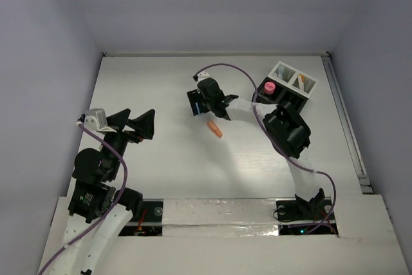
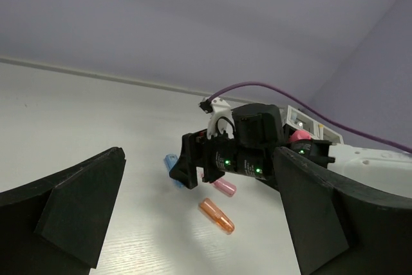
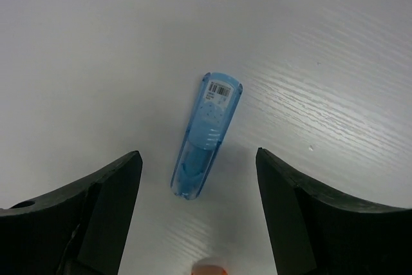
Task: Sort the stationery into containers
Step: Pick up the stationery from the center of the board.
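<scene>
Bare counter (image 3: 96, 43) flanks the blue pen (image 3: 206, 134) between the right gripper's (image 3: 196, 158) spread jaws. An orange marker (image 2: 216, 216) lies close by.

the left arm (image 1: 96, 172) rises from its base at the near edge of the table (image 1: 167, 172), toward the near left corner, and folds back on itself, so its wrist sits over the left part of the table, not far in from the near edge. the left gripper (image 1: 135, 125) is held above the surface and points toward the right edge, its two black fingers (image 1: 147, 122) spread wide. the right arm (image 1: 291, 134) climbs from its base at the near edge on the right, bends at an elbow toward the far right corner, and reaches leftward to the middle of the table. the right gripper (image 1: 199, 103) tips down at the surface, jaws wide apart.
</scene>
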Robot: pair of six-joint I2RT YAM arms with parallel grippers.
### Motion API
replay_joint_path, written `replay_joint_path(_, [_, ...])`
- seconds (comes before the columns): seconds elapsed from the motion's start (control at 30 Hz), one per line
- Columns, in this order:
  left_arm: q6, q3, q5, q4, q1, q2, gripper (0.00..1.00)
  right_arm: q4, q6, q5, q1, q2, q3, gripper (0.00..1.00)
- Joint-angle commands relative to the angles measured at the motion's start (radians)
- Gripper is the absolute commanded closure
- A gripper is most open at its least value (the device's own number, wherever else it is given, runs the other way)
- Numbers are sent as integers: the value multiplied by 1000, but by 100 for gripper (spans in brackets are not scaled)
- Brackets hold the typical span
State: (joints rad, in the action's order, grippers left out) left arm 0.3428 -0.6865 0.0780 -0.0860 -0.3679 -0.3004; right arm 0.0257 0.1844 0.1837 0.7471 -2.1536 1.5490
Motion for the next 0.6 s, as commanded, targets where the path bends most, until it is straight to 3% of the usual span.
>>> replay_joint_path(0.0, [2,2,-17,55,6,-14,1,49,-3,-43,6,-49,106,23])
replay_joint_path(0.2, [1,2,-21,57,6,-14,1,85,-3,8,24,-178,207,37])
replay_joint_path(0.23, [1,2,-20,57,6,-14,1,82,-2,13,24,-193,213,42])
replay_joint_path(0.33, [2,2,-20,57,6,-14,1,86,6,31,24,-200,232,73])
replay_joint_path(0.4, [2,2,-20,57,6,-14,1,79,4,39,34,-175,230,86])
replay_joint_path(0.57, [1,2,-20,57,6,-16,1,-120,6,43,43,7,61,89])
